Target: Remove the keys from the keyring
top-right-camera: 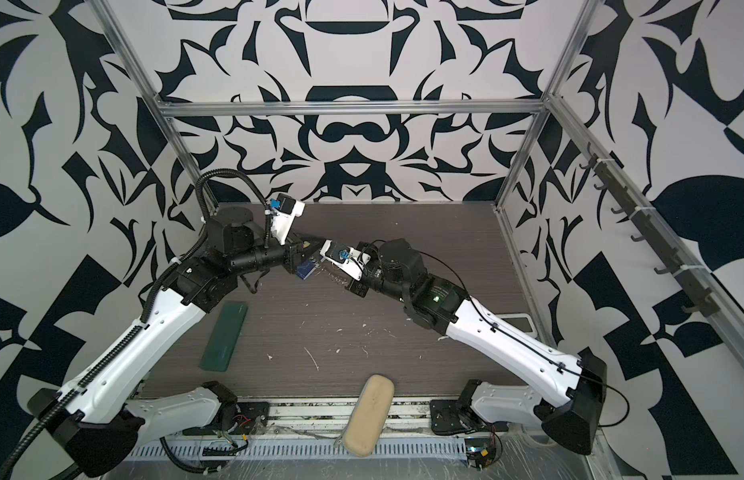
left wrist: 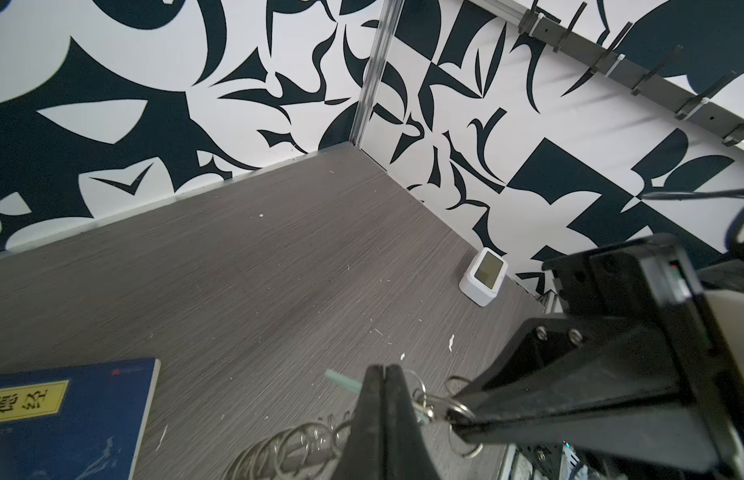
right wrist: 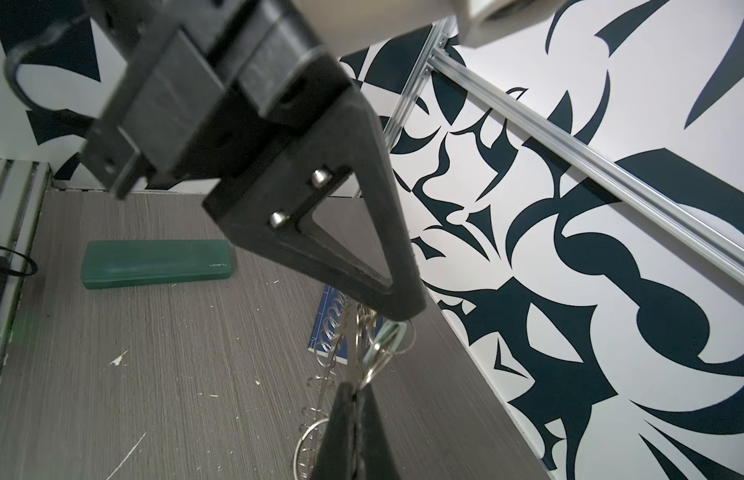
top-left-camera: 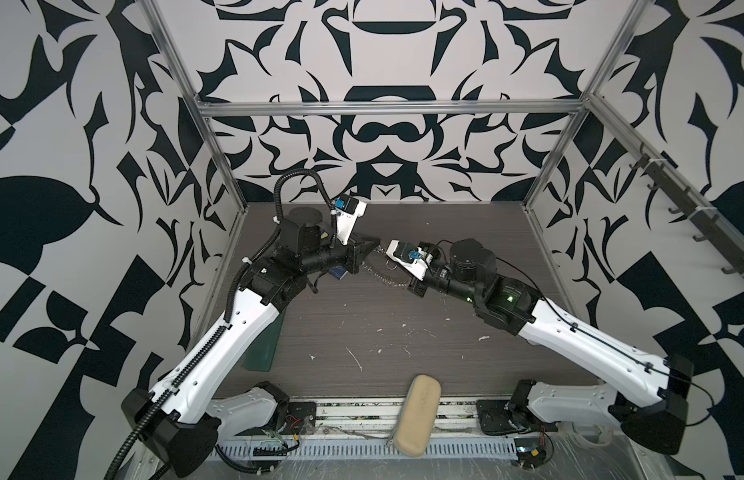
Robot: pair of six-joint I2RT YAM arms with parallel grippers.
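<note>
**Two grippers locked on one key bunch**

Pinches the keys (left wrist: 339, 379) by the mint-green tag with the left gripper (left wrist: 382, 374), jaws pressed together. Clamps the keyring (left wrist: 287, 451) at its wire-ringed rim with the right gripper (left wrist: 455, 417), jaws likewise together. Meets tip to tip just above mid-frame in both top views, over the grey table (top-left-camera: 362, 324), with the keyring trailing right of a blue book (top-left-camera: 338, 274).

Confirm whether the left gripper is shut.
Shut: the left gripper shows only a thin seam at its tip, pinching the mint tag of the keys, beside the keyring.
</note>
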